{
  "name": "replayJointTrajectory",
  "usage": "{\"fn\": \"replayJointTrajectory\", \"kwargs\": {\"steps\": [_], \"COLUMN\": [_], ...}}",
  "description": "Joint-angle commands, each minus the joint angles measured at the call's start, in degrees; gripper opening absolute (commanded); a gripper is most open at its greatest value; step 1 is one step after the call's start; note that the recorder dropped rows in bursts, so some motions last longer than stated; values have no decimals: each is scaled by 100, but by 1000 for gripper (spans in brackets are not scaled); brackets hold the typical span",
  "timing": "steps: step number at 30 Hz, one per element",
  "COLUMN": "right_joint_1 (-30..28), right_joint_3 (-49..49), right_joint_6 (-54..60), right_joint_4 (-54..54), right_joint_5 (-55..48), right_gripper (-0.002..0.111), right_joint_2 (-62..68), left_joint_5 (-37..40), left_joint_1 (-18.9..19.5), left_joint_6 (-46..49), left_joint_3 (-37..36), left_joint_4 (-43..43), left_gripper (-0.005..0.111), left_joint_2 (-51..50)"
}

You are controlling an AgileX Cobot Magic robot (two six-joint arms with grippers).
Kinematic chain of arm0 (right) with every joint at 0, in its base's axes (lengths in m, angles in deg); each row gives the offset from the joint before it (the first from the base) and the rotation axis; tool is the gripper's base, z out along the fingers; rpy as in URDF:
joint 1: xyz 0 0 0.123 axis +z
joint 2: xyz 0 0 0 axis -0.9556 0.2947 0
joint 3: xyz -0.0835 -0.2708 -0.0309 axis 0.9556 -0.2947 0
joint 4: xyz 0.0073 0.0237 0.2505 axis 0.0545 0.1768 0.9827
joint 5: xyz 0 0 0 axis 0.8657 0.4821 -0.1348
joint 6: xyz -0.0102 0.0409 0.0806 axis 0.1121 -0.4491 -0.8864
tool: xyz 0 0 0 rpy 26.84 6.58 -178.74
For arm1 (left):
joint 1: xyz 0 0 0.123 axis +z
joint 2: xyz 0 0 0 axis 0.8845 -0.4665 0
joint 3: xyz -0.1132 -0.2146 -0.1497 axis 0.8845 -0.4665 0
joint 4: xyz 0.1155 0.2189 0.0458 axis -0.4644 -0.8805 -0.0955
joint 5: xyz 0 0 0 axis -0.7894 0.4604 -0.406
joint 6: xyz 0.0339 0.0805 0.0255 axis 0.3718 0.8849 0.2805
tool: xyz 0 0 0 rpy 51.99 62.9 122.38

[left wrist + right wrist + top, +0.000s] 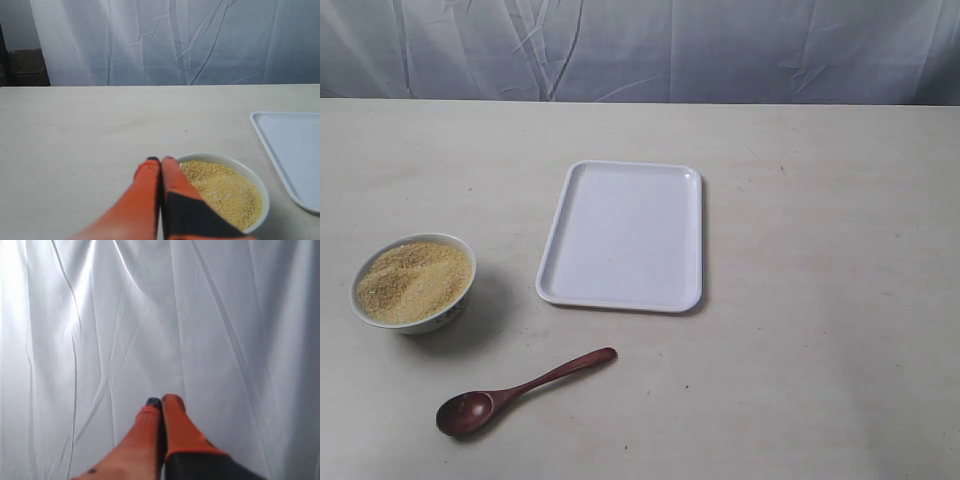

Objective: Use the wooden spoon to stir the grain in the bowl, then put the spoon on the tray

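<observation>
A small white bowl (414, 284) heaped with golden grain (412, 281) sits at the left of the table. The dark wooden spoon (517, 388) lies on the table in front of it, scoop toward the left. A white tray (624, 236) lies empty in the middle. Neither arm shows in the exterior view. In the left wrist view my left gripper (161, 160) is shut and holds nothing, its tips beside the rim of the bowl (255, 178) and its grain (225, 192). My right gripper (162, 400) is shut, empty, and faces the white curtain (160, 315).
A wrinkled white curtain (640, 45) hangs along the table's far edge. A corner of the tray (290, 150) shows in the left wrist view. Bare tabletop (830, 300) stretches right of the tray.
</observation>
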Motion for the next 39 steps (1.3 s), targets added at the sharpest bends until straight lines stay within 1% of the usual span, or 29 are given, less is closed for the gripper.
{"fn": "replayJointTrajectory", "kwargs": {"steps": [1, 2, 4, 6, 8, 9, 12, 13, 14, 15, 19, 22, 23, 24, 25, 28, 30, 31, 35, 37, 39], "right_joint_1": [22, 22, 22, 22, 22, 22, 22, 22, 22, 22, 76, 668, 965, 1467, 1838, 2598, 2974, 3237, 3939, 4243, 4496], "right_joint_3": [-10, -10, 54, 368, 695, 1006, 1768, 2189, 2359, 2747, 3442, 3655, 3747, 3901, 4055, 4525, 4833, 5070, 5694, 6013, 6257], "right_joint_6": [9, 9, 9, 9, 9, 9, 9, 9, 47, 211, 1509, 1973, 2118, 2354, 2534, 2870, 3227, 3564, 4805, 5214, 5355], "right_joint_4": [182, 295, 528, 582, 582, 527, 359, 388, 424, 559, 1301, 1429, 1429, 1429, 1429, 1418, 1418, 1436, 1436, 1484, 1496], "right_joint_5": [522, 357, -373, -1574, -2557, -3060, -3950, -4458, -4758, -5235, -6031, -6281, -6342, -6347, -6337, -6325, -6325, -6325, -6340, -6330, -6330], "right_gripper": [0, 0, -1, -1, -1, -1, -1, -1, -1, -1, -1, -1, -1, -1, -1, -1, -1, -1, -1, -1, -1], "right_joint_2": [-31, -31, -31, 167, 508, 1027, 2304, 2911, 3181, 3837, 5372, 6234, 6512, 6913, 7250, 7869, 8216, 8461, 9146, 9469, 9756], "left_joint_5": [-21, -21, -21, -21, -21, -21, -21, -21, -21, -21, -21, -21, -21, -21, -21, -21, -21, -21, -21, -21, -21], "left_joint_1": [0, 0, 0, 0, 0, 0, 0, 0, 0, 0, 0, 0, 0, 0, 0, 0, 0, 0, 0, 0, 0], "left_joint_6": [-32, -32, -32, -32, -32, -32, -32, -32, -32, -32, -32, -32, -32, -32, -32, -32, -32, -32, -32, -32, -32], "left_joint_3": [-27, -27, -27, -27, -27, -27, -27, -27, -27, -27, -27, -27, -27, -27, -27, -27, -27, -27, -27, -27, -27], "left_joint_4": [-43, -43, -43, -43, -43, -43, -43, -43, -43, -43, -43, -43, -43, -43, -43, -43, -43, -43, -43, -43, -43], "left_gripper": [0, 0, 0, 0, 0, 0, 0, 0, 0, 0, 0, 0, 0, 0, 0, 0, 0, 0, 0, 0, 0], "left_joint_2": [29, 29, 29, 29, 29, 29, 29, 29, 29, 29, 29, 29, 29, 29, 29, 29, 29, 29, 29, 29, 29]}}
